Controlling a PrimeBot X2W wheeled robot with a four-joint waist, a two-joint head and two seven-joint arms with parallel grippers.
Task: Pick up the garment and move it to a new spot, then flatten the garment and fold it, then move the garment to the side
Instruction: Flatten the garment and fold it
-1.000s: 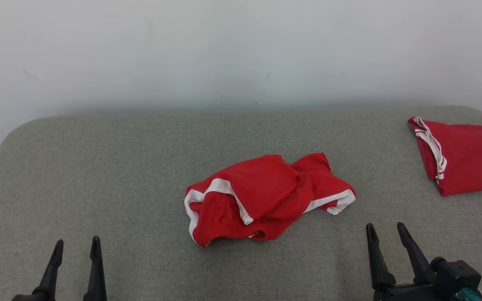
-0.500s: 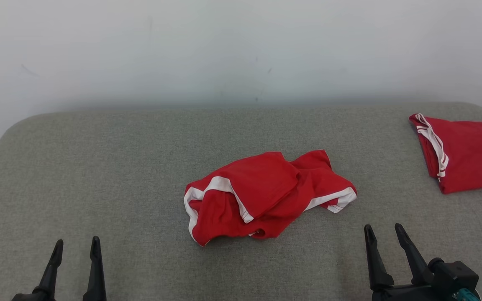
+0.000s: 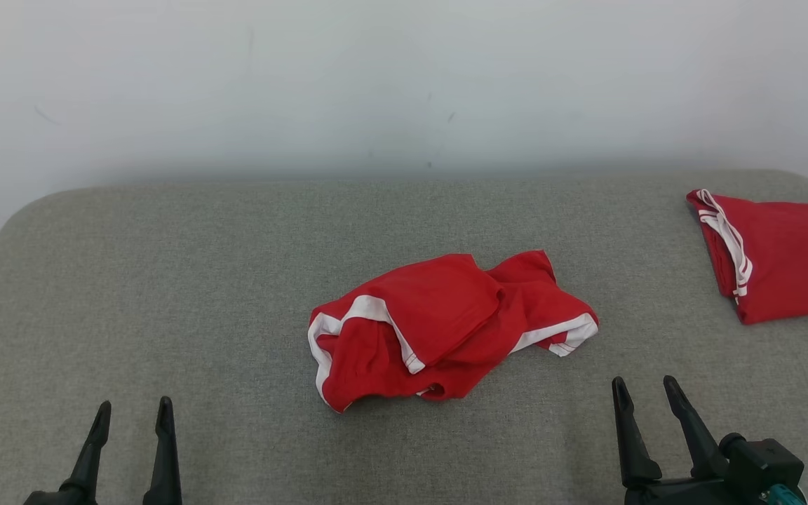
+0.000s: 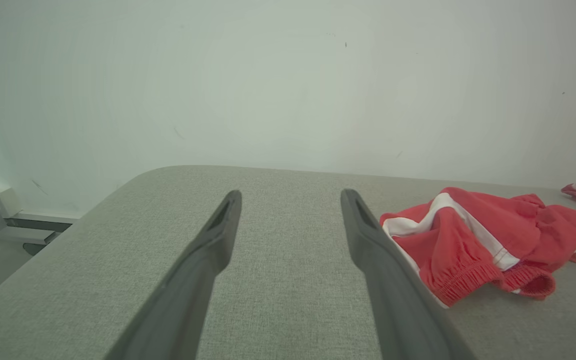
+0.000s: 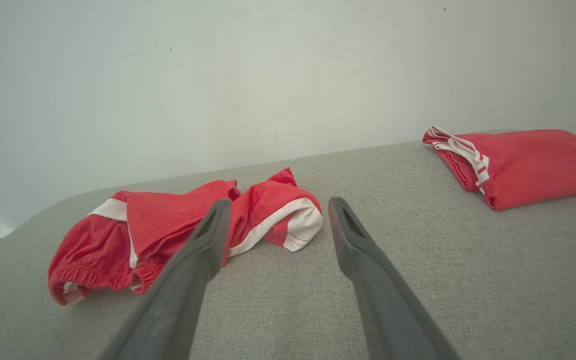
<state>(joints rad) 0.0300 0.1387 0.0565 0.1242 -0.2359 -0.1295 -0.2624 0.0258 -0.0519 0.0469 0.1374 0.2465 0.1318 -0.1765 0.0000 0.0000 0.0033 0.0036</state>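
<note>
While crumpled garment [image 3: 439, 315] lies centred, folded red cloth [image 3: 790, 259] far right, well apart

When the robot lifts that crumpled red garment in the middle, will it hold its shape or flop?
Probably flop: the crumpled red garment lies in soft folds, so it should drape from wherever it is pinched. The fabric looks thin, so likely light. Its gathered elastic band seems the thickest part, perhaps easiest to grip.
</note>
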